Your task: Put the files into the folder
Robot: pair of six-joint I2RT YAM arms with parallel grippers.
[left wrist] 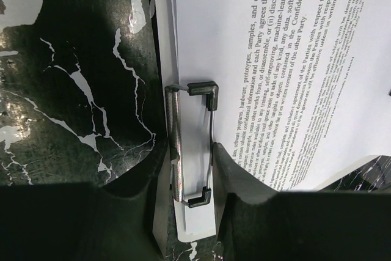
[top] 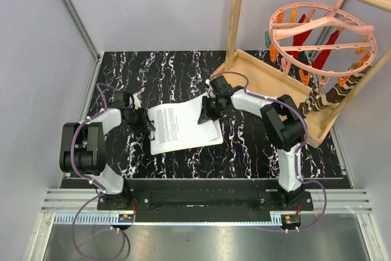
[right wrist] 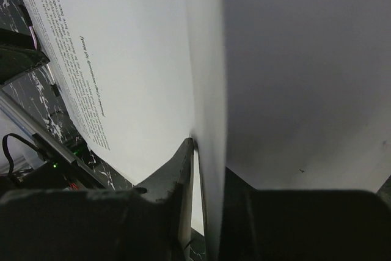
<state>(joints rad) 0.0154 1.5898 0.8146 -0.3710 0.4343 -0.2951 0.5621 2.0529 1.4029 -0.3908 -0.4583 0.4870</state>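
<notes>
The folder (top: 190, 142) is a white board lying flat mid-table, its metal clip (left wrist: 183, 145) on the left short edge. My left gripper (top: 144, 120) straddles that clip, and in the left wrist view the left gripper (left wrist: 190, 157) is shut on it, one finger on the metal bar and the other on the wire side. The files (top: 176, 121), a printed sheet (left wrist: 275, 59), lie on the board with the left end at the clip. My right gripper (top: 208, 112) holds the sheet's right edge lifted. In the right wrist view the files (right wrist: 134, 59) pass between the right gripper (right wrist: 211, 160) fingers.
A shallow wooden tray (top: 275, 84) sits at the back right, close behind the right arm. A wooden rack post (top: 235, 16) rises from it, carrying a pink ring hanger (top: 317, 35) with coloured pegs. Grey walls enclose the black marbled table (top: 153, 71).
</notes>
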